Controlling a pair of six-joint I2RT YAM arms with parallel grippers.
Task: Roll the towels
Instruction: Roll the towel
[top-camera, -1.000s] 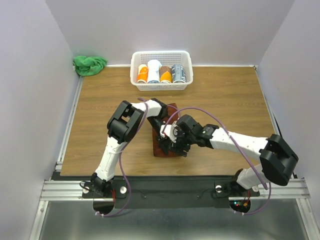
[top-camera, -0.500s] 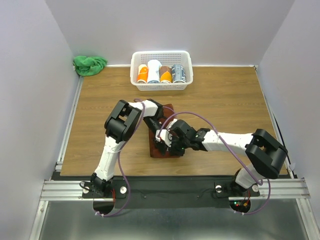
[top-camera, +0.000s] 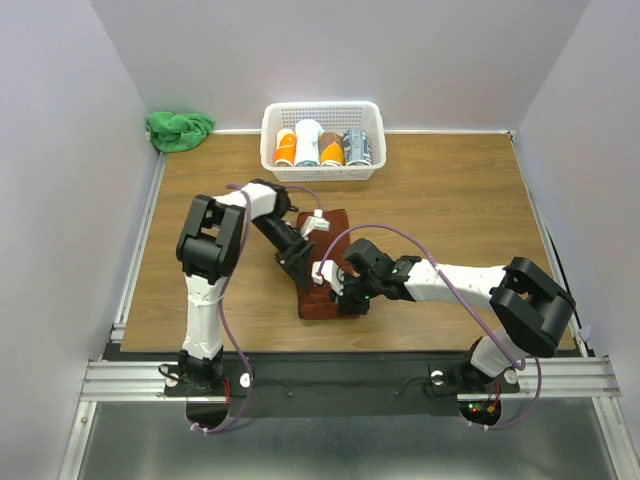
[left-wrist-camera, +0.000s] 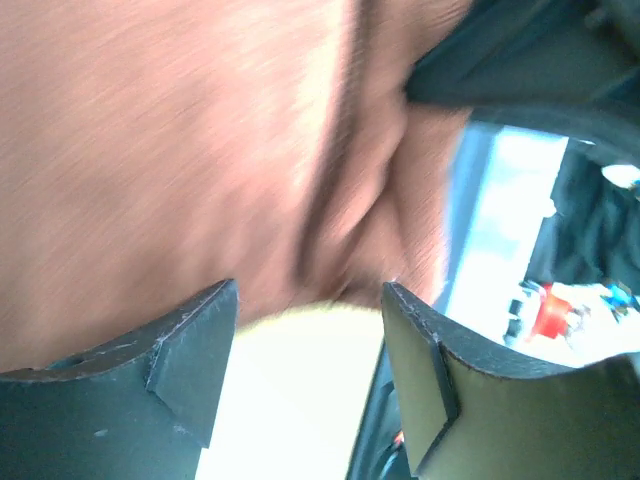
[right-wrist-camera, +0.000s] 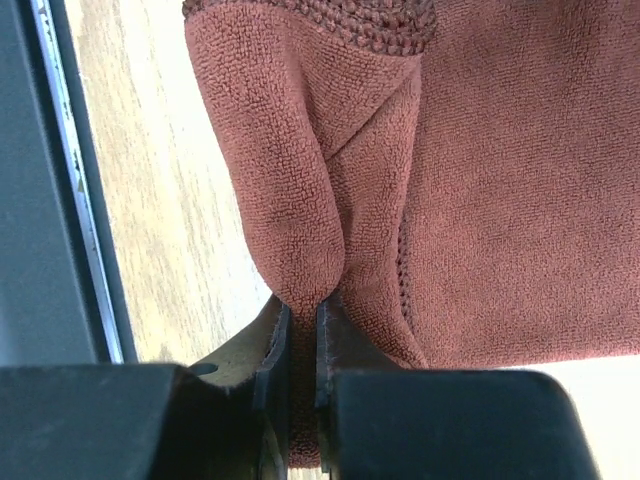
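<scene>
Looks down from high behind over whole table (top-camera: 450, 200); peers point-blank from both wrists at shared reddish-brown towel (right-wrist-camera: 500, 200).

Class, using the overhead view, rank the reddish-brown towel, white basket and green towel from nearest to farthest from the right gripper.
1. Reddish-brown towel, pinched by the right gripper.
2. White basket, far centre.
3. Green towel, far-left corner.

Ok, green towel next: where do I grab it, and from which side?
The green towel sits bunched in the far left corner, walls close behind and left, no edge showing. Probably come down from above and pinch the lobe on its basket side, the most open part.
</scene>
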